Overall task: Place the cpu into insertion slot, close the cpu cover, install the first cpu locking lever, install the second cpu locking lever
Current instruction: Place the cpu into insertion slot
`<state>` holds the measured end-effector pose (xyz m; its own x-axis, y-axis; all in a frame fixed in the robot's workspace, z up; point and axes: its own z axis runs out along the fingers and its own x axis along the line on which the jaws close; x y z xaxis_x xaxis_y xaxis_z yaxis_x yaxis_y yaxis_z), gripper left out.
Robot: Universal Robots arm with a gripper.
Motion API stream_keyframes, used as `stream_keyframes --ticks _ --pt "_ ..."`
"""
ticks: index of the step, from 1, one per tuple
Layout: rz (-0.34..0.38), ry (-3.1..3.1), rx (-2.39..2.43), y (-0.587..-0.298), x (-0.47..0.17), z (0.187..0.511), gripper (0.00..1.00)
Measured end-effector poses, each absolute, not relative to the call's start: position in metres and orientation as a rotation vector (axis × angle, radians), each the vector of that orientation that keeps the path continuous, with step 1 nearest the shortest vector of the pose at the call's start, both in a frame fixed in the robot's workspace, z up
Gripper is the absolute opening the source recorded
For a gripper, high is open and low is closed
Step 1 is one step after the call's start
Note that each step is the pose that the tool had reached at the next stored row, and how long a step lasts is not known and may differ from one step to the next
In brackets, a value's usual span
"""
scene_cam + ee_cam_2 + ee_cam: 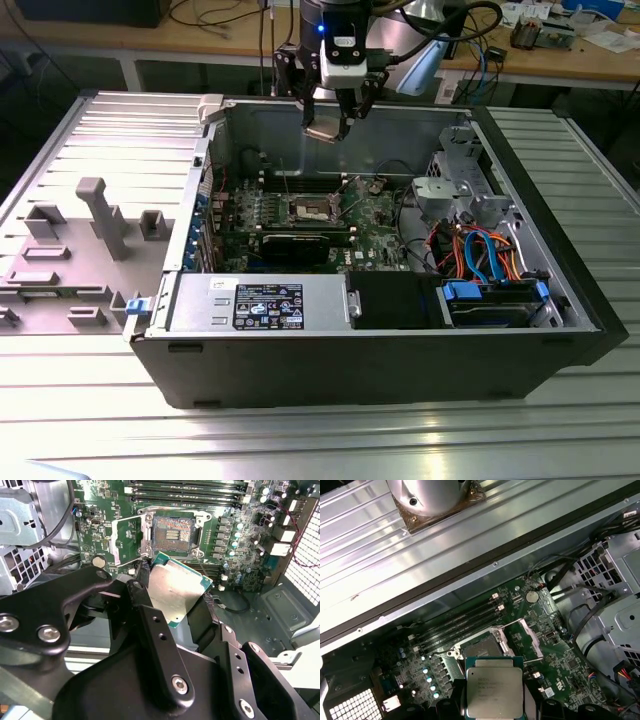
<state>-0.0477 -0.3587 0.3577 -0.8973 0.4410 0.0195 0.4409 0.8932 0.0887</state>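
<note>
My gripper (pixel 324 122) hangs over the open computer case, shut on the cpu (pixel 322 132), a flat silver-grey square with a green edge. In both wrist views the cpu (pixel 176 591) (pixel 494 687) sits tilted between my black fingers (pixel 144 600), above the green board and clear of it. The insertion slot (pixel 172 530) (pixel 310 208) lies bare below, its dark recess and contacts exposed; the held chip partly covers the slot (pixel 481 649) in the first wrist view. The cpu cover (pixel 127 539) (pixel 530 639) stands swung open beside the slot.
Long memory slots (pixel 185 490) run past the socket's far side. A black card (pixel 305 243), a power supply (pixel 260 300), a metal drive cage (pixel 455 190) and coloured cables (pixel 480 255) crowd the case. A grey fixture tray (pixel 80 240) lies at the exterior view's left.
</note>
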Motion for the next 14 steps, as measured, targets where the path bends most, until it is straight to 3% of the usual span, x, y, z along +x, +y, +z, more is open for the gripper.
stream_keyframes --ticks 14 --pt "0.142 3.027 0.813 -0.3588 -0.0477 0.3568 0.55"
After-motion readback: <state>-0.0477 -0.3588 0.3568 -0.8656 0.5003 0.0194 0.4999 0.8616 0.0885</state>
